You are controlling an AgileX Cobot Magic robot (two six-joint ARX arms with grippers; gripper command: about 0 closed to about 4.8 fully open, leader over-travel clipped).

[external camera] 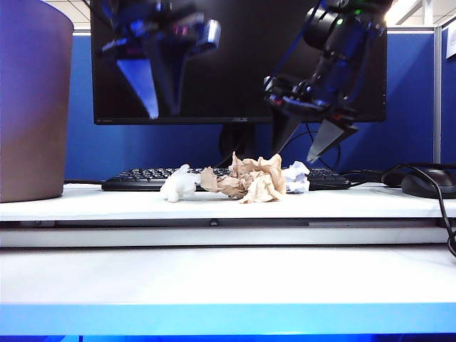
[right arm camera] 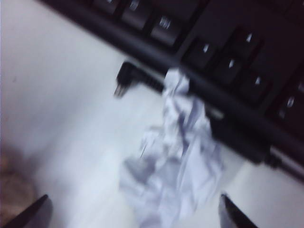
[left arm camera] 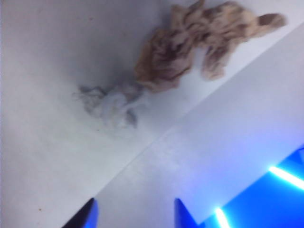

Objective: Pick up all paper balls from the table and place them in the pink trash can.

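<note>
three paper balls lie on the counter before the keyboard; pink trash can far left. left end effector hovers empty, partly spread; right end effector wide above the bluish ball.

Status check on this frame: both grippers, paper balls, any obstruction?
Left gripper, right gripper open, empty, raised. Three paper balls on table. Keyboard close behind.

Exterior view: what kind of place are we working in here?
Most likely an office cubicle desk: a dark monitor stands over a black keyboard and a mouse on the white table, with blue partition panels behind.
</note>
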